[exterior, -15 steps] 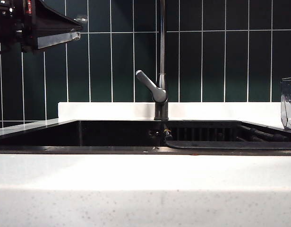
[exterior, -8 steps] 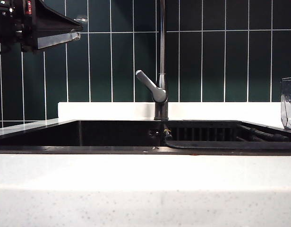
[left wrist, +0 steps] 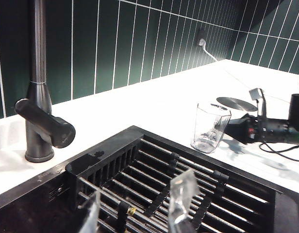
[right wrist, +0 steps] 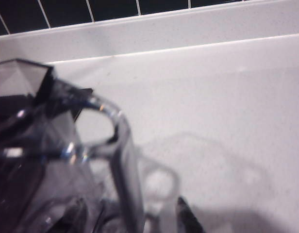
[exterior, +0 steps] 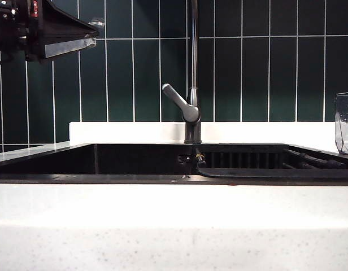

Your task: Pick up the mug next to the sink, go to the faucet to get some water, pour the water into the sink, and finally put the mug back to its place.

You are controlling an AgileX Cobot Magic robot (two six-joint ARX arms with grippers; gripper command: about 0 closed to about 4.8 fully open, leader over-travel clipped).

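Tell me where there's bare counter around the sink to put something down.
Free: the white counter strip between faucet and mug, behind the sink, and the front counter. Crowded: beyond the mug, where the open right end effector and cables lie. The left end effector, empty and part-open, hangs above the sink's left end.

The left pincer hangs high at the upper left of the exterior view, fingers parted; the right pincer (seen close, blurred) stands part-open.

Faucet blocks sink centre; room either side.
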